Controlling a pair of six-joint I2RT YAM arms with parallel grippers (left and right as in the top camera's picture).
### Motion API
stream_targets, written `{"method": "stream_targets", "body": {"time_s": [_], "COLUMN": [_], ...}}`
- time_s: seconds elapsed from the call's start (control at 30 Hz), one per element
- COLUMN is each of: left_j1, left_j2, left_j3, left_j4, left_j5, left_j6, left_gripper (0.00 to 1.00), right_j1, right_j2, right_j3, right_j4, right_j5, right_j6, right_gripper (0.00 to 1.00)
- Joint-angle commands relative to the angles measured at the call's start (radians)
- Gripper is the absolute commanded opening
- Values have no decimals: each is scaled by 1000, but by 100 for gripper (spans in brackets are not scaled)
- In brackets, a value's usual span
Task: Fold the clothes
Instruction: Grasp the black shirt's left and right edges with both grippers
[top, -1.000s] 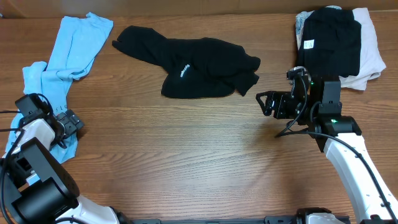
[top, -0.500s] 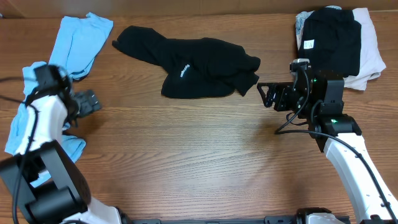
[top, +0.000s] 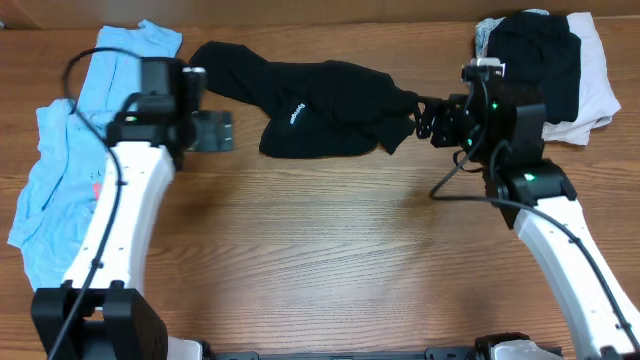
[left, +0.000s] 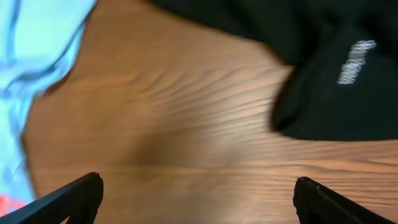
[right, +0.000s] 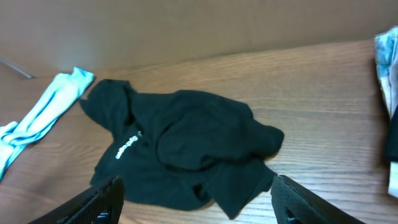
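My left pincer (top: 212, 131) stands open and empty over bare bench (top: 320, 260), just beside the left edge of the black garment (top: 310, 105). My right pincer (top: 424, 118), likewise open and empty, is at the garment's right edge; whether it touches, I cannot tell. The garment lies crumpled and unfolded at the far middle of the bench.

Risk: closing on a bunched fold instead of a true hem would lift several layers and leave it twisted. Uneven pulls would drag it askew.

The light blue garment (top: 60, 170) lies under my left arm and could snag. The folded stack (top: 545, 70), far right, sits close behind my right arm; a backward swing could topple it.
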Motion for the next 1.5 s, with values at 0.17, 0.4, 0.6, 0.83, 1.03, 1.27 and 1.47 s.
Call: {"method": "stream_targets", "body": {"time_s": [0.17,0.4,0.6,0.83,1.03,1.27,1.47], "left_j1": [-53,-53,-53,-53,-51,-47,-24], "left_j2": [16,72,100,114,114,112,112], "left_j3": [21,20,20,20,20,27,142], "left_j4": [63,61,57,58,51,77,1], "left_j5": [48,107,117,116,47,-40,-40], "left_j6": [24,7,7,8,22,16,15], "left_gripper": [100,100,100,100,100,100,100], "right_j1": [24,68,74,75,75,72,77], "right_j2": [249,410,500,591,643,566,360], "right_j3": [12,12,11,11,11,43,237], "right_j4": [17,68,86,200,266,190,-181], "right_j5": [-62,-51,47,45,35,34,34], "right_j6": [35,45,61,92,135,132,66], "right_gripper": [77,76,80,81,28,4,4]}}
